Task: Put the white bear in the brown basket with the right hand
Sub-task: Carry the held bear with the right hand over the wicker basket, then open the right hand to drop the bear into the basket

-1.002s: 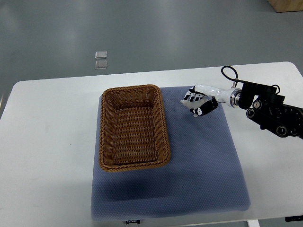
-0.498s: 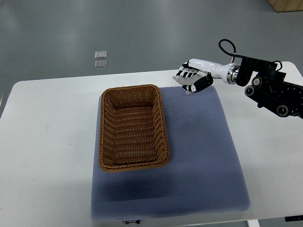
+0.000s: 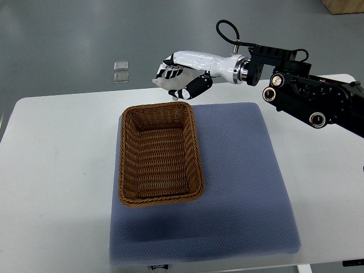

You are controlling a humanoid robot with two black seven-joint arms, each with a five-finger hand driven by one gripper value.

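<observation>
Bear (image 3: pixel 163 81), mostly hidden, is sitting clasped in the curled fingers (image 3: pixel 190 92) of the right hand (image 3: pixel 181 79), which is hanging in the air above the far rim of the basket (image 3: pixel 160 107) on the mat (image 3: pixel 244 187).

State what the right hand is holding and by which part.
The right hand has its fingers curled around a small white object, apparently the white bear; which part is gripped cannot be told.

One camera only, high on the robot's side, looking steeply down, counter (image 3: pixel 62 170) filling the frame edge to edge, its near edge cropped, grey floor (image 3: pixel 85 34) beyond the far edge, middling distance
</observation>
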